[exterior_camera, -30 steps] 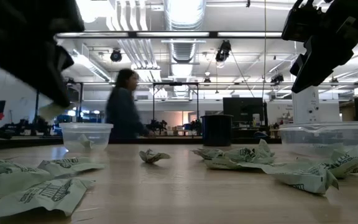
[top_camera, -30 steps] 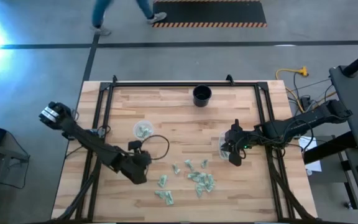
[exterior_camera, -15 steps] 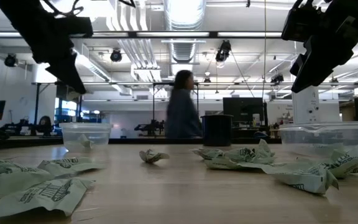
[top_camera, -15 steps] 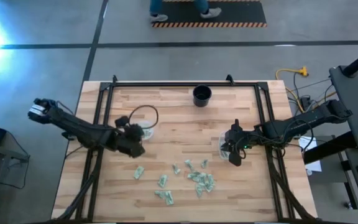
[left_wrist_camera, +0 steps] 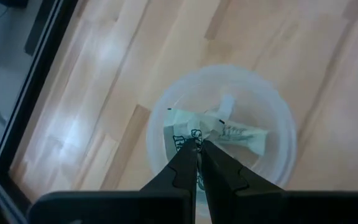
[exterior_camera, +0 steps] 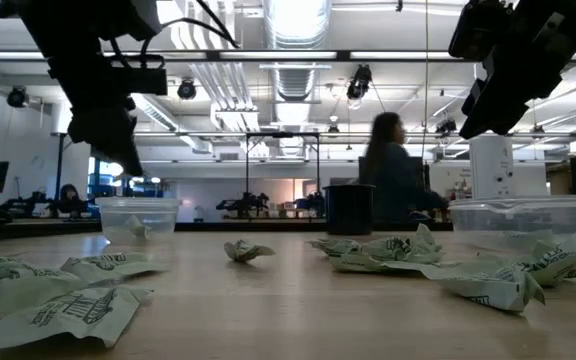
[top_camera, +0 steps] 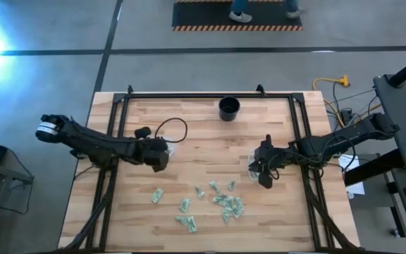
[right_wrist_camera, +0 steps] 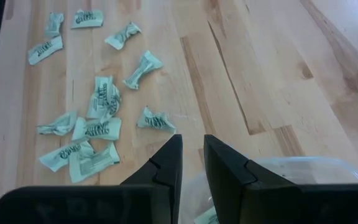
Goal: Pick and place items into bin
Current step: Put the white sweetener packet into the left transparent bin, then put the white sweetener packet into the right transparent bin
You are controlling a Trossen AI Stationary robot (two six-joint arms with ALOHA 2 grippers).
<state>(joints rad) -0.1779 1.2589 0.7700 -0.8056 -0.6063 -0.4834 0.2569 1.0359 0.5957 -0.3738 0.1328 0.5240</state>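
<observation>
Wooden worktop (top_camera: 203,141) under me. My left pincer (left_wrist_camera: 197,151) hangs closed and empty over a clear tub (left_wrist_camera: 278,124) holding packets (left_wrist_camera: 229,134). Right pincer (right_wrist_camera: 191,149), jaws slightly apart, near its tub (right_wrist_camera: 291,168); loose packets (right_wrist_camera: 98,99) ahead.

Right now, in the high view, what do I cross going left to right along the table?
Left claw over its clear tub → lone packet → black cup → right clear tub → right claw.

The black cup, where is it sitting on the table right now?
In the high view the black cup stands alone near the table's far edge, about centred, beyond both clear tubs.
</observation>
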